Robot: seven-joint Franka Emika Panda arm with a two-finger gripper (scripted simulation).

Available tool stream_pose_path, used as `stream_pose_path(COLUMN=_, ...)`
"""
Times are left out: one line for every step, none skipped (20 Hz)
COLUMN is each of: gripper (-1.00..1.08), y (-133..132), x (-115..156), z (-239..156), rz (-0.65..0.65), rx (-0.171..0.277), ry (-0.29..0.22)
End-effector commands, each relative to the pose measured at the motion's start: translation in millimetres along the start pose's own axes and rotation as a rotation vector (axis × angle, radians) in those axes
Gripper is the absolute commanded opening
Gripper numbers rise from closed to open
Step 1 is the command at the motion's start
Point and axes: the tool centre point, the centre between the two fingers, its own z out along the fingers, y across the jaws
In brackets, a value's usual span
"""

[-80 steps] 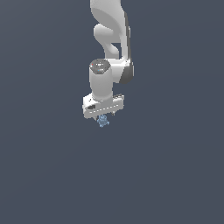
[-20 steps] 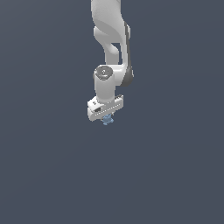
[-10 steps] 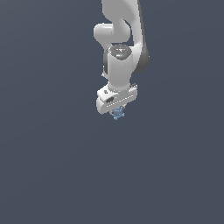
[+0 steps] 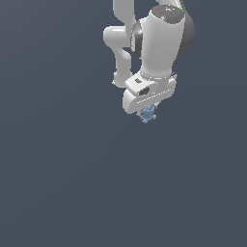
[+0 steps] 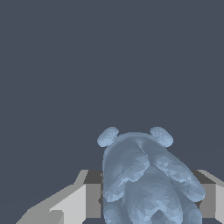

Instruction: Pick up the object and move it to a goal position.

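Gripper [image 4: 148, 112] clamped on unmarked light-blue object [image 5: 144, 179].

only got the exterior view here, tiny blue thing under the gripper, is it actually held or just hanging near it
Observer: Held. In the wrist view the object sits between the two fingers, one on each side.
Operator: what shape is it, just a blob for me
Observer: Lumpy, with two round knobs at the far end and limb-like ridges running along it, a bit like a small bear.
Operator: anything below it the gripper could hit
Observer: The wrist view shows only plain dark background beyond the object; no other thing is in sight.
Operator: does it stick out past the fingers
Observer: Yes, the knobbed end reaches well beyond the fingertips; in your view it shows as the bit below the gripper.
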Motion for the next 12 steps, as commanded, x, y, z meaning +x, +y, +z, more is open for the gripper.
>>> stream_pose_path(gripper=-1.00, y=-10.1, x=12.3, z=-22.4, rz=0.001, rx=0.001, ry=-0.001)
stream_pose_path(gripper=-1.00, y=-13.5, x=16.9, z=-30.1, rz=0.001, rx=0.001, ry=-0.001)
stream_pose_path(gripper=-1.00, y=-16.7, x=21.2, z=-37.3, rz=0.001, rx=0.001, ry=-0.001)
stream_pose_path(gripper=-1.00, y=-19.3, x=25.2, z=-44.0, rz=0.001, rx=0.001, ry=-0.001)
stream_pose_path(gripper=-1.00, y=-22.0, x=29.0, z=-50.2, rz=0.001, rx=0.001, ry=-0.001)
stream_pose_path(gripper=-1.00, y=-24.5, x=32.5, z=-55.9, rz=0.001, rx=0.001, ry=-0.001)
stream_pose_path(gripper=-1.00, y=-26.7, x=35.7, z=-61.0, rz=0.001, rx=0.001, ry=-0.001)
stream_pose_path(gripper=-1.00, y=-28.7, x=38.7, z=-65.6, rz=0.001, rx=0.001, ry=-0.001)
stream_pose_path(gripper=-1.00, y=-30.4, x=41.3, z=-69.8, rz=0.001, rx=0.001, ry=-0.001)
stream_pose_path(gripper=-1.00, y=-31.7, x=43.6, z=-73.5, rz=0.001, rx=0.001, ry=-0.001)
stream_pose_path(gripper=-1.00, y=-33.0, x=45.8, z=-76.8, rz=0.001, rx=0.001, ry=-0.001)
stream_pose_path(gripper=-1.00, y=-34.2, x=47.7, z=-79.6, rz=0.001, rx=0.001, ry=-0.001)
